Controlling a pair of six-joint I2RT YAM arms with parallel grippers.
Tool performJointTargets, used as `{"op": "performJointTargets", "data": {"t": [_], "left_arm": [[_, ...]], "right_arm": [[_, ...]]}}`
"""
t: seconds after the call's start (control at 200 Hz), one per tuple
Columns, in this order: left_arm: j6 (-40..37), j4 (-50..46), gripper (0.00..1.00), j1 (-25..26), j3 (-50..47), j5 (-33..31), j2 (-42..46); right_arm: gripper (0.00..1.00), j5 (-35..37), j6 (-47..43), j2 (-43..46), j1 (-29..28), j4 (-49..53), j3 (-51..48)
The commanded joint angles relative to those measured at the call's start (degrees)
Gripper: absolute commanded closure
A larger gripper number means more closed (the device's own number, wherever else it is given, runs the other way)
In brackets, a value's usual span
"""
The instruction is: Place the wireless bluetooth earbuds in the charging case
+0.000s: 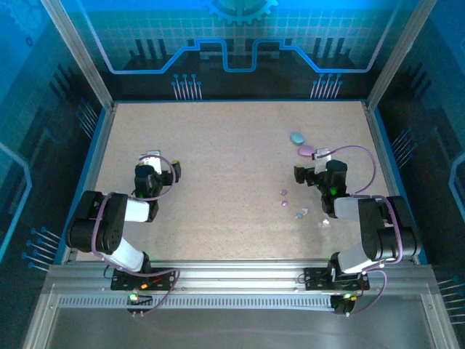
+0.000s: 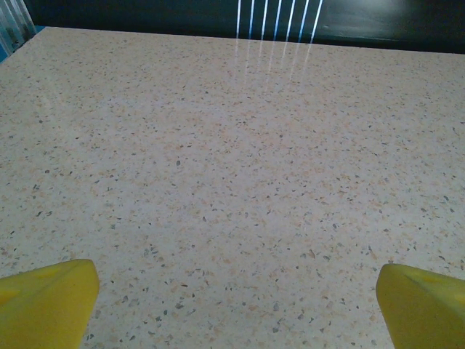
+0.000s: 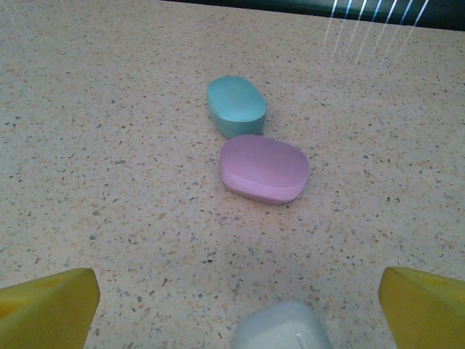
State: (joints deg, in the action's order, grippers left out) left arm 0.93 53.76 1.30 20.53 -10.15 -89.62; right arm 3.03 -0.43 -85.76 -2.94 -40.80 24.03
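Observation:
Three pebble-shaped charging cases lie at the right of the table: a teal case (image 3: pixel 236 105) (image 1: pixel 296 137) farthest, a pink case (image 3: pixel 264 167) (image 1: pixel 306 150) just nearer, and a white case (image 3: pixel 280 329) at the bottom of the right wrist view. All three look closed. My right gripper (image 3: pixel 236 298) (image 1: pixel 320 169) is open, its yellow fingertips (image 3: pixel 51 309) wide to either side of the white case, not touching it. The earbuds lie nearer the arms: two pink-purple (image 1: pixel 284 193), light teal ones (image 1: pixel 300 215) and a white one (image 1: pixel 325 222). My left gripper (image 2: pixel 236 302) (image 1: pixel 156 169) is open over bare table at the left.
The speckled beige table (image 1: pixel 225 167) has blue raised edges and metal frame posts at its corners. Both arm bases sit on the rail (image 1: pixel 232 273) at the near edge. Bare tabletop lies between the two arms and at the back.

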Motion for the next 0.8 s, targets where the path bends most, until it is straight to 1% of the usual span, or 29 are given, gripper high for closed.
{"op": "performJointTargets", "data": {"t": [0.0, 0.085, 0.15, 0.195, 0.225, 0.265, 0.325, 0.395, 0.425, 0.45, 0.485, 0.53, 0.585, 0.665, 0.71, 0.74, 0.795], "left_arm": [[-1.4, 0.0, 0.01, 0.2, 0.9, 2.0, 0.7], [-2.9, 0.9, 0.01, 0.9, 0.0, 3.6, 1.6], [-3.4, 1.1, 0.01, 1.6, -0.8, 2.6, 3.4], [-2.9, -0.8, 0.01, 1.6, -0.8, 1.5, 5.7], [-2.5, -3.7, 0.01, 1.6, -0.3, 0.9, 7.9], [-1.1, -11.2, 0.01, 1.5, 1.6, 0.3, 11.4], [2.9, -22.8, 0.01, 1.4, 5.4, -1.2, 15.4], [8.2, -31.6, 0.01, 1.4, 9.0, -1.6, 19.4], [10.7, -34.1, 0.01, 1.4, 10.4, -1.3, 20.7], [12.9, -36.0, 0.01, 1.4, 11.3, -0.9, 21.8], [15.8, -38.6, 0.01, 1.4, 12.6, 0.0, 23.2], [20.4, -40.8, 0.01, 1.4, 13.5, 1.7, 24.8], [25.1, -41.2, 0.01, 1.4, 13.3, 6.1, 26.5], [28.5, -39.8, 0.01, 1.7, 12.8, 15.0, 27.3], [30.8, -39.4, 0.01, 2.5, 12.6, 17.6, 27.2], [31.9, -38.4, 0.01, 3.5, 12.2, 19.2, 26.9], [32.2, -37.5, 0.01, 5.9, 12.1, 21.5, 26.1]], "right_arm": [[0.00, 0.9, 0.3, -0.3, -0.4, -1.9, 0.9], [0.00, 0.2, -0.8, 0.3, -1.0, -0.8, 1.3], [0.00, 0.7, -0.8, 1.6, -1.1, 0.4, 1.5], [0.00, 1.0, -0.6, 3.4, -1.2, 3.1, 2.1], [0.00, 1.6, 0.0, 5.0, -1.0, 7.2, 3.4], [0.00, 2.3, 2.3, 7.1, -0.4, 15.0, 6.1], [0.00, 3.5, 7.8, 9.2, 1.1, 26.4, 10.2], [0.00, 6.7, 15.1, 10.8, 2.7, 39.4, 15.0], [0.00, 5.7, 17.4, 11.1, 3.6, 45.2, 17.5], [0.00, 3.0, 18.1, 11.4, 4.3, 48.8, 19.1], [0.00, 0.1, 19.2, 11.7, 5.1, 52.1, 20.5], [0.00, -1.0, 22.8, 11.9, 5.7, 57.4, 22.7], [0.00, -3.1, 24.7, 11.6, 6.4, 62.6, 24.8], [0.03, -5.1, 26.5, 10.5, 7.1, 67.2, 26.0], [0.05, -6.4, 26.7, 9.5, 7.5, 69.5, 26.0], [0.06, -6.5, 26.5, 8.8, 7.5, 70.6, 28.0], [0.09, -6.3, 26.3, 7.5, 7.6, 71.4, 28.7]]}}
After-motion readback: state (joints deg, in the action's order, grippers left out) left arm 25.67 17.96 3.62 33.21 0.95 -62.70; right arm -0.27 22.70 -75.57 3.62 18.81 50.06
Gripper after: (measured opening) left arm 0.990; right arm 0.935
